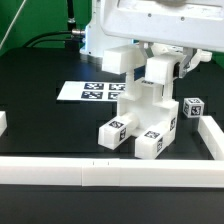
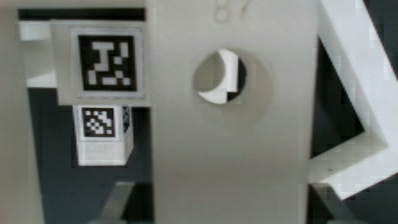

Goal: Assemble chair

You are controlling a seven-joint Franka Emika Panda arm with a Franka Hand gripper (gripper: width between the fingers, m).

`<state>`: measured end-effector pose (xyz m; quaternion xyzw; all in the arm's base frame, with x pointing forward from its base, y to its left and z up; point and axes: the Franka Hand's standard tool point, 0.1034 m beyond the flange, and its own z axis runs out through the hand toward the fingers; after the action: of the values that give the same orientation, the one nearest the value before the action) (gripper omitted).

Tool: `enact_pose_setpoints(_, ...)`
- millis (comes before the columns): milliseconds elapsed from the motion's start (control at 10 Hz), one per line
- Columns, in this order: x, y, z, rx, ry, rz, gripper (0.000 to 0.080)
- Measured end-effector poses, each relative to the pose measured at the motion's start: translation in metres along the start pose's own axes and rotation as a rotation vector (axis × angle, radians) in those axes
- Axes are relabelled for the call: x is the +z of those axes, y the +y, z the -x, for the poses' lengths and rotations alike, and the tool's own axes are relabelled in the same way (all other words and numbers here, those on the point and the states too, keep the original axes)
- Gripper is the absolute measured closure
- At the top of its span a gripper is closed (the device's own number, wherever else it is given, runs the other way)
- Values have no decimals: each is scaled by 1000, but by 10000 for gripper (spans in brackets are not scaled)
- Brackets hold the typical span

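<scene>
Gripper on upper chair panel, part-built chair upright mid-table.

The gripper [image 1: 162,60] has its jaws clamped across the flat panel [image 2: 196,130] high on the chair [image 1: 140,105]. In the wrist view the panel shows a hole [image 2: 217,77] and an engraved mark [image 2: 109,62]. The blocky legs [image 1: 116,131] rest on the black table [image 1: 40,130], just in front of the marker board [image 1: 95,92] and behind the border rail [image 1: 100,172]. A loose tagged block [image 1: 193,107] sits near, to the exterior view's right. The chair is judged to be stiff, hard plastic, fairly light and smooth, so likely slippery. Held high it would be bottom-heavy and could swing or strain its joints. The best hold is flat parallel faces near the middle, not the thin braces.
</scene>
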<state>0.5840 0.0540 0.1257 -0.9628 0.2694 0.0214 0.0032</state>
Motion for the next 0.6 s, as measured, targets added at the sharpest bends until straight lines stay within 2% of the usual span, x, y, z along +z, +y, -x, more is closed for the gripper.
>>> enact_pose_setpoints(600, 4, 3, 2, -3, -5, 4, 514)
